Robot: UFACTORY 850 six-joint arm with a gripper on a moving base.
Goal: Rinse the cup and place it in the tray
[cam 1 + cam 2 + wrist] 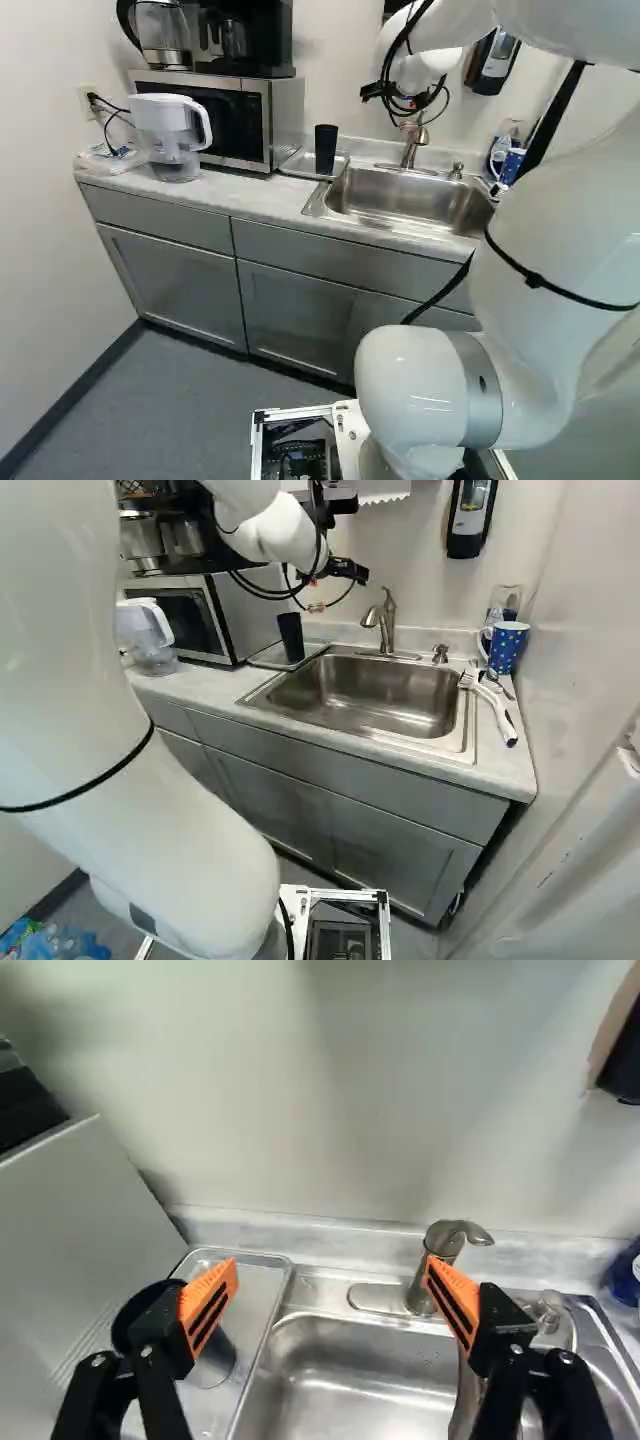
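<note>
My claw (318,592) hung with its two fingers spread wide, nothing between them. The black cup (291,637) stood upright on the tray (265,659), near the edge beside the sink (375,693), partly hidden behind one finger in my wrist view. The faucet (430,1265) rose at the sink's wall-side edge.

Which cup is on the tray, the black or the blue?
The plain black cup, on the tray near the microwave; the blue dotted mug stands across the sink.
</note>
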